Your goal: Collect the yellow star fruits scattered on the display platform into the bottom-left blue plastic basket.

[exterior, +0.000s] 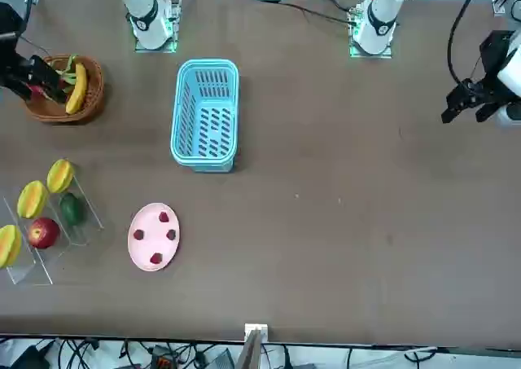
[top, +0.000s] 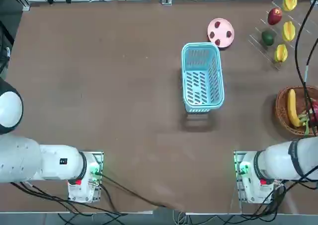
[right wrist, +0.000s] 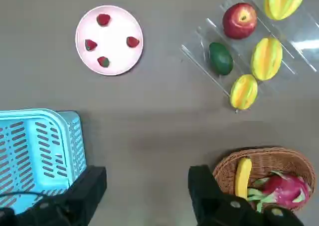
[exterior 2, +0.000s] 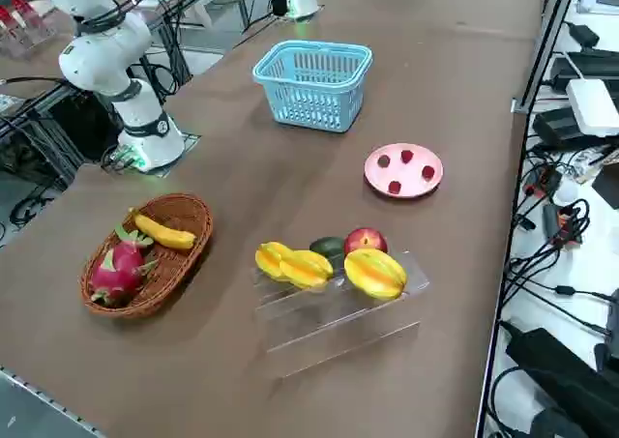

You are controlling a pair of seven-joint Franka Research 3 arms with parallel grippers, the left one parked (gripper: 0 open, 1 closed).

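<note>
Three yellow star fruits (top: 281,52) (top: 288,31) (top: 290,0) lie on the clear display platform (top: 259,38) at the far right of the table. In the right side view the star fruits (exterior 2: 274,259) (exterior 2: 307,268) (exterior 2: 375,273) sit in a row on the platform's (exterior 2: 338,324) upper step. The light blue plastic basket (top: 202,76) stands empty mid-table. My right gripper (right wrist: 147,186) hangs open and empty high above the table, between the blue basket (right wrist: 35,151) and the wicker basket, well short of the star fruits (right wrist: 243,91).
A red apple (top: 274,16) and a dark green fruit (top: 268,37) share the platform. A pink plate (top: 220,32) with small red berries lies between basket and platform. A brown wicker basket (top: 285,113) holds a banana and a dragon fruit at the right edge.
</note>
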